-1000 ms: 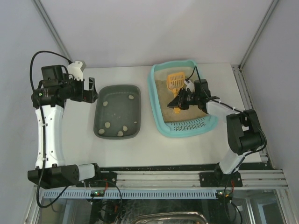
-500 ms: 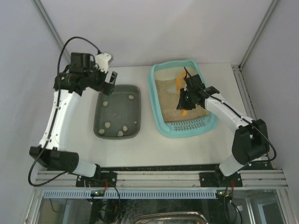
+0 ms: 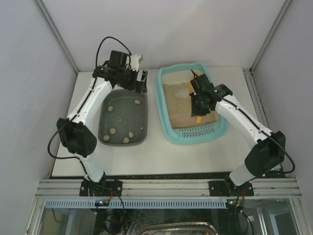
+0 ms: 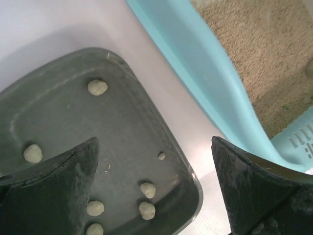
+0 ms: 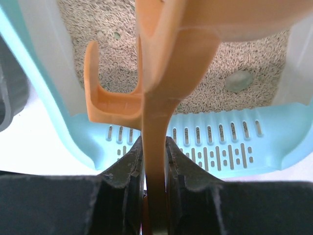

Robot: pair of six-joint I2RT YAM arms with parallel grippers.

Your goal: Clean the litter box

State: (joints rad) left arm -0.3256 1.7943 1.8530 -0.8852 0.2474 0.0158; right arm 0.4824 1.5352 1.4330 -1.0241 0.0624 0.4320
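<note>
The light-turquoise litter box (image 3: 161, 105) with beige litter stands right of centre, its slotted rim (image 3: 198, 132) nearest me. My right gripper (image 3: 198, 104) hovers over the litter, shut on the handle of an orange scoop (image 3: 197, 118). In the right wrist view the handle (image 5: 155, 122) is pinched between the fingers of that gripper (image 5: 155, 156), above the slotted rim (image 5: 215, 142). A grey-green clump (image 5: 238, 81) lies in the litter. My left gripper (image 3: 142, 82) is open and empty over the far right corner of the dark tray; in the left wrist view this gripper (image 4: 155, 186) shows wide-spread fingers.
The dark grey-green tray (image 3: 101, 122) stands left of the litter box and holds several pale clumps (image 4: 97, 87). A narrow strip of white table (image 4: 161, 93) separates the two trays. Grey walls close in the table's far and side edges.
My left arm has swung right, from the table's far left to over the dark tray's far right corner. My right gripper has turned with the scoop and shifted slightly over the litter.
</note>
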